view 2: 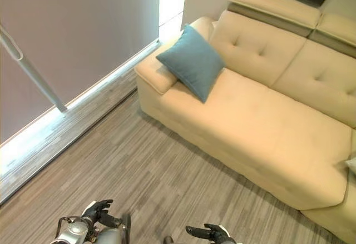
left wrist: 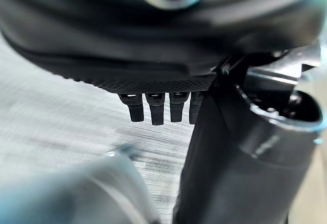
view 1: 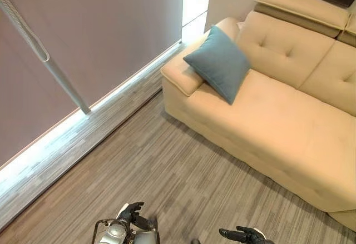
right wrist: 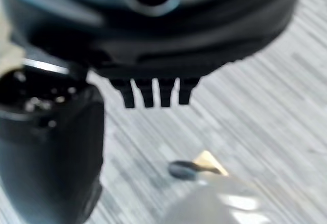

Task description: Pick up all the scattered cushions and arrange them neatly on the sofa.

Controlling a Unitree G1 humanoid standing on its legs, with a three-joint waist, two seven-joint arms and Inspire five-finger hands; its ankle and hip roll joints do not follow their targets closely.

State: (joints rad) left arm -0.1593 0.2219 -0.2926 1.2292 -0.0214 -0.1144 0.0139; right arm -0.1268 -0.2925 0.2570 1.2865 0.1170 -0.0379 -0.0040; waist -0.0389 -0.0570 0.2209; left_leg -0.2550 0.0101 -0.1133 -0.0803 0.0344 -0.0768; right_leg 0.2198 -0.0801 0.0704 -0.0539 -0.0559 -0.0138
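One teal cushion (view 1: 218,62) already leans at the sofa (view 1: 278,122) armrest end; both robot hands, left (view 1: 129,212) and right (view 1: 243,234), hang relaxed and empty over floor (view 1: 167,166).

A living room in a home, or a showroom made like one. Shown by a big cream sofa (view 1: 278,116) with buttoned back and raised headrests (view 1: 303,5), placed along the wall. One teal cushion (view 1: 219,61) leaning upright in the corner of the sofa, against the armrest (view 1: 183,74). Grey striped wood-look floor (view 1: 167,183) in front, with a border of wood-look planks (view 1: 83,138) beside it. Along that border, a large grey roller blind (view 1: 94,38) pulled down over a window to the floor, daylight coming under its lower edge and through a narrow gap near the sofa.
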